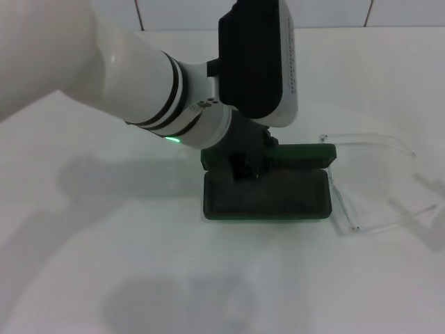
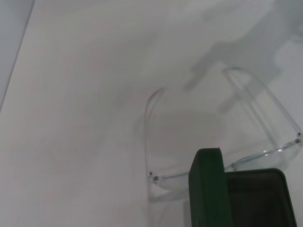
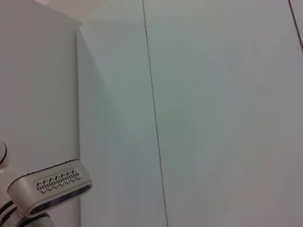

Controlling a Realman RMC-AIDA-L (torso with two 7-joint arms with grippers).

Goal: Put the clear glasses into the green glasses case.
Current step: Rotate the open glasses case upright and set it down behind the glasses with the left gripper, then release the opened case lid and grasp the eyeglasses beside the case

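Note:
The green glasses case (image 1: pixel 265 199) is held open above the middle of the table, its dark-lined tray toward me and its lid (image 1: pixel 300 154) standing up at the back. My left gripper (image 1: pixel 247 165) reaches down from the left, holding the case at the lid's left part over the tray's back edge. The clear glasses (image 1: pixel 341 200) lie on the table just right of the case, arms unfolded and pointing right. In the left wrist view the case's lid edge (image 2: pixel 208 189) is close, with the clear glasses (image 2: pixel 147 127) beyond it. The right gripper is out of view.
The white table (image 1: pixel 104 229) spreads beneath the case, with a tiled wall (image 1: pixel 334 12) behind it. My left forearm (image 1: pixel 104 62) crosses the upper left. The right wrist view shows a pale wall and a bit of the left arm's wrist housing (image 3: pixel 49 187).

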